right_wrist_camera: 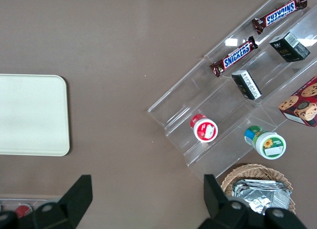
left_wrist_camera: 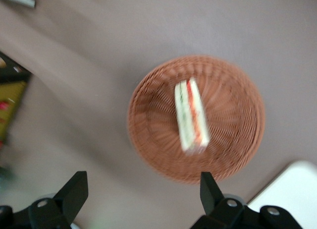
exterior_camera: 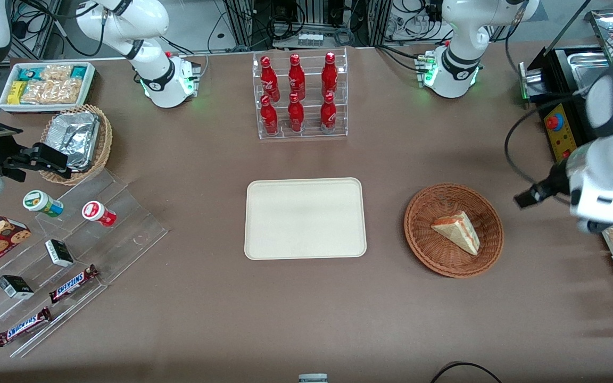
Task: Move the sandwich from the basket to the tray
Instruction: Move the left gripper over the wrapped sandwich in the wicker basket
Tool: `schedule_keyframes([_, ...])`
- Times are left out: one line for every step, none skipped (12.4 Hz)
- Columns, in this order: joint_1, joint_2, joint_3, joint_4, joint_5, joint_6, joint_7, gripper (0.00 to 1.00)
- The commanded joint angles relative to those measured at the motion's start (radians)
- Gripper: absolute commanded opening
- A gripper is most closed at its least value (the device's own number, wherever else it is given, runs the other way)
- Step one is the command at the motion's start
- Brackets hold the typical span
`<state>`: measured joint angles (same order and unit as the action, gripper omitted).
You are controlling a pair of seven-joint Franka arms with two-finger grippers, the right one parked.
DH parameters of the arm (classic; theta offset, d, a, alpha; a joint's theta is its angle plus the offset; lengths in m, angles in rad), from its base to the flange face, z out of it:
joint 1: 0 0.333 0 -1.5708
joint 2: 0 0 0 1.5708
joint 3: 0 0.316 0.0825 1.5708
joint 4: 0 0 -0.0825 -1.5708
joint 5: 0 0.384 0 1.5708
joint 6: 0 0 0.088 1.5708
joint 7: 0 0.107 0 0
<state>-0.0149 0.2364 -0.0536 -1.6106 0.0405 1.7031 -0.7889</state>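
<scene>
Reaching the sandwich (exterior_camera: pixel 458 231) cleanly means bringing the gripper (left_wrist_camera: pixel 143 192) down centred over the wedge, fingers straddling its two broad bread faces instead of its pointed end. The jaws are spread wide and hold nothing, hanging high above the table just off the basket (exterior_camera: pixel 423 242) rim, toward the working arm's end. The wedge lies inside the basket, leaning on its side with the filling edge showing (soft bread, so a gentle squeeze seems wise). The tray (exterior_camera: pixel 305 250) sits bare beside the basket, nearer the table's middle. A brown table (exterior_camera: pixel 306 319) surface lies flat under both, with a rack of red bottles (exterior_camera: pixel 298 96) farther from the front camera.
</scene>
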Motion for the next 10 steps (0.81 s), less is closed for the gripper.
schedule_keyframes([0.0, -0.023, -0.003, -0.174, -0.005, 0.227, -0.331, 1.0])
schedule_keyframes([-0.006, -0.026, -0.003, -0.228, -0.005, 0.297, -0.378, 1.0])
schedule_keyframes([-0.01, -0.026, -0.003, -0.261, -0.005, 0.337, -0.38, 1.0])
schedule_keyframes([-0.023, -0.023, -0.003, -0.279, -0.007, 0.369, -0.382, 1.0])
schedule_keyframes([-0.028, -0.016, -0.003, -0.304, -0.007, 0.401, -0.382, 1.0])
schedule_keyframes([-0.036, -0.006, -0.003, -0.321, -0.005, 0.429, -0.382, 1.0])
schedule_keyframes([-0.04, 0.01, -0.003, -0.33, 0.001, 0.441, -0.38, 1.0])
schedule_keyframes([-0.043, 0.032, -0.003, -0.33, 0.004, 0.454, -0.38, 1.0])
schedule_keyframes([-0.059, 0.047, -0.003, -0.33, 0.007, 0.466, -0.38, 1.0])
schedule_keyframes([-0.065, 0.064, -0.003, -0.331, 0.01, 0.472, -0.38, 1.0])
